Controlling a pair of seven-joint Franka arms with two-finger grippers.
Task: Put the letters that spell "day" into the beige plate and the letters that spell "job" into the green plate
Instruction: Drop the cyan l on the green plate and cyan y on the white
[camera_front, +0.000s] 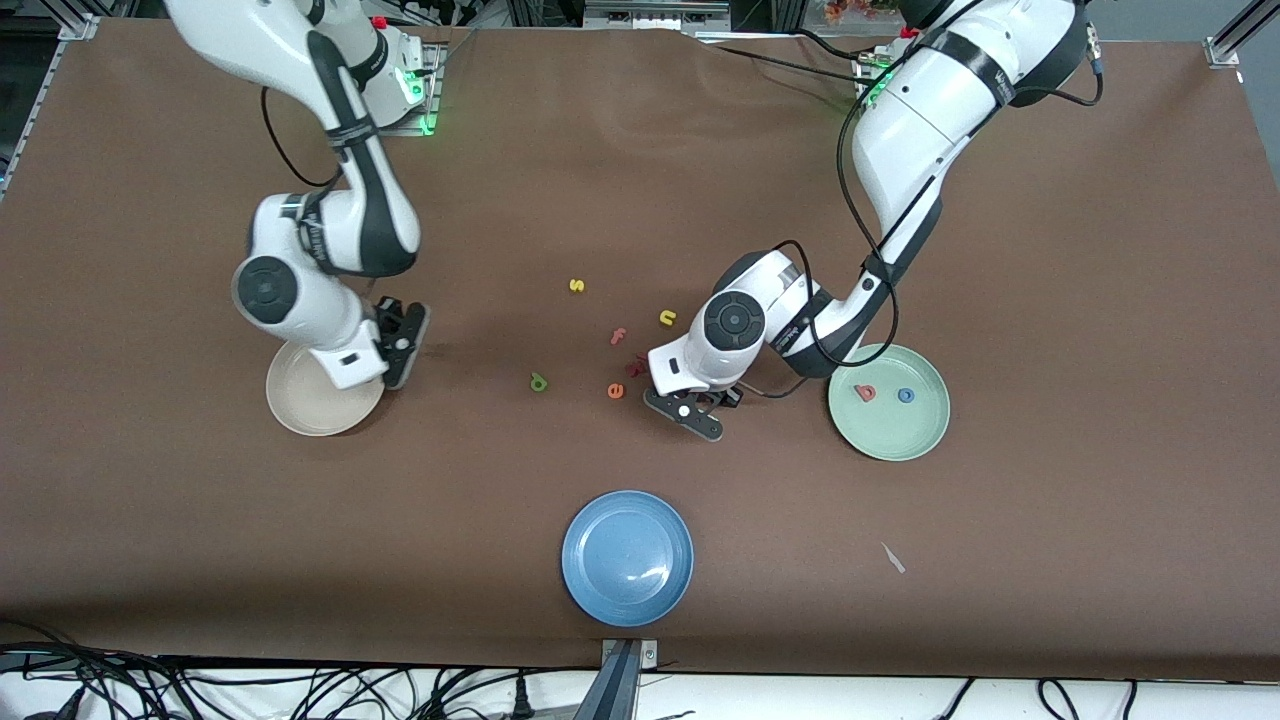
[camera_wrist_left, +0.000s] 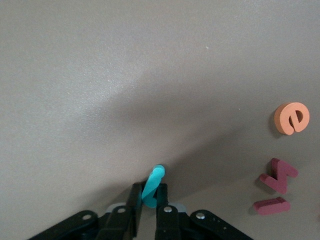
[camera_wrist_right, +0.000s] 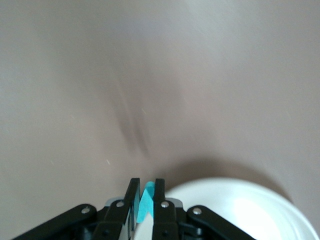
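Left fingers (camera_wrist_left: 134, 200) pinching curved teal "j" (camera_wrist_left: 152, 186) — thin foam, edge-on

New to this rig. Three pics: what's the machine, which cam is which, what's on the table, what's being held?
Two white robot arms work at a brown table. The wide picture looks down from across the table; each of the other two comes from a camera on one arm's wrist.

The left gripper is down among the loose letters, shut on a teal letter. The right gripper is over the edge of the beige plate, shut on another teal piece.

The green plate holds a pink "b" and a blue "o". Loose on the table: a green "d", an orange "e", a pink "f", a yellow "s" and "n". A blue plate sits nearest the front camera.
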